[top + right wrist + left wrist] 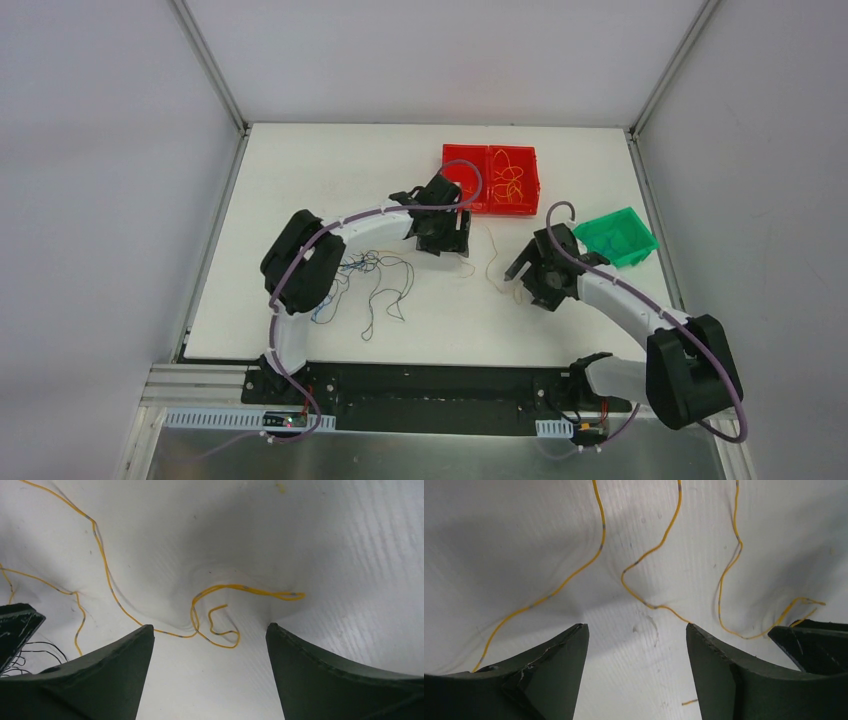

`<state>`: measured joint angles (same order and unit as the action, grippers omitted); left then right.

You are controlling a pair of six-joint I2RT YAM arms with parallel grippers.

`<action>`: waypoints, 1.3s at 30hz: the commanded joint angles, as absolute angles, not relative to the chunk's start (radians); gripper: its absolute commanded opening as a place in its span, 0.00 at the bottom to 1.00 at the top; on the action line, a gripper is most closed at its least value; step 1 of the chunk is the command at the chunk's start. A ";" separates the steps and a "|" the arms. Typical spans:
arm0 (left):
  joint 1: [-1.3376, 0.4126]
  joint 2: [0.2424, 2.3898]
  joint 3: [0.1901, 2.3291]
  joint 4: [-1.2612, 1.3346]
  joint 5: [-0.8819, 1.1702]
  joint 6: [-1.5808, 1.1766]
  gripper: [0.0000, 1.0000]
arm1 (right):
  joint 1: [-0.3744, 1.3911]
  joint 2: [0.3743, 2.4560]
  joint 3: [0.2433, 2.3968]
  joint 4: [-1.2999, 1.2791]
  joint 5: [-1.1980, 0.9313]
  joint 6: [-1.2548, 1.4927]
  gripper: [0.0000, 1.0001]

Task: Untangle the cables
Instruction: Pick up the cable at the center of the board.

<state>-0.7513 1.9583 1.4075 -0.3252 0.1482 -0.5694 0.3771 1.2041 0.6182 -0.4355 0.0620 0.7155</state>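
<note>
Yellow cables (654, 607) — loose on tbl (300, 170)

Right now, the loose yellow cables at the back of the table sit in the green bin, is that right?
Not quite: those yellow cables sit in the red bin, not the green bin beside it. The top view shows this.

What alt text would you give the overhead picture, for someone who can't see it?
Seen from above, two robot arms reach over a white table, the left gripper and right gripper flanking a loose yellow wire. A tangle of dark and blue wires lies beside the left arm; a red bin holding yellow wires and a green bin sit farther back.
</note>
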 commanded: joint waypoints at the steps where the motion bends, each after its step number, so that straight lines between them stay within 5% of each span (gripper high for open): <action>1: -0.748 1.987 1.484 -0.256 0.062 -0.581 0.72 | 0.375 1.253 0.637 -0.331 0.031 0.726 0.84; 8: -0.749 2.029 1.503 -0.201 0.011 -0.538 0.61 | 0.375 1.296 0.642 -0.296 0.026 0.718 0.58; 15: -0.754 2.087 1.547 -0.187 0.008 -0.528 0.37 | 0.374 1.349 0.657 -0.266 0.018 0.716 0.34; 21: -0.755 2.122 1.582 -0.186 0.005 -0.518 0.30 | 0.374 1.376 0.691 -0.268 0.011 0.707 0.14; 24: -0.756 2.128 1.591 -0.186 0.006 -0.513 0.04 | 0.375 1.376 0.707 -0.278 0.010 0.698 0.00; 39: -0.766 2.042 1.786 -0.205 0.105 -0.473 0.00 | 0.254 1.337 1.027 -0.430 -0.100 0.606 0.00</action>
<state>-0.7540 2.1242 1.6569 -0.2234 0.0570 -0.5053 0.2962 1.3434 0.9020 -0.3775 -0.0540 0.6487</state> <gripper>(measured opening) 0.011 0.010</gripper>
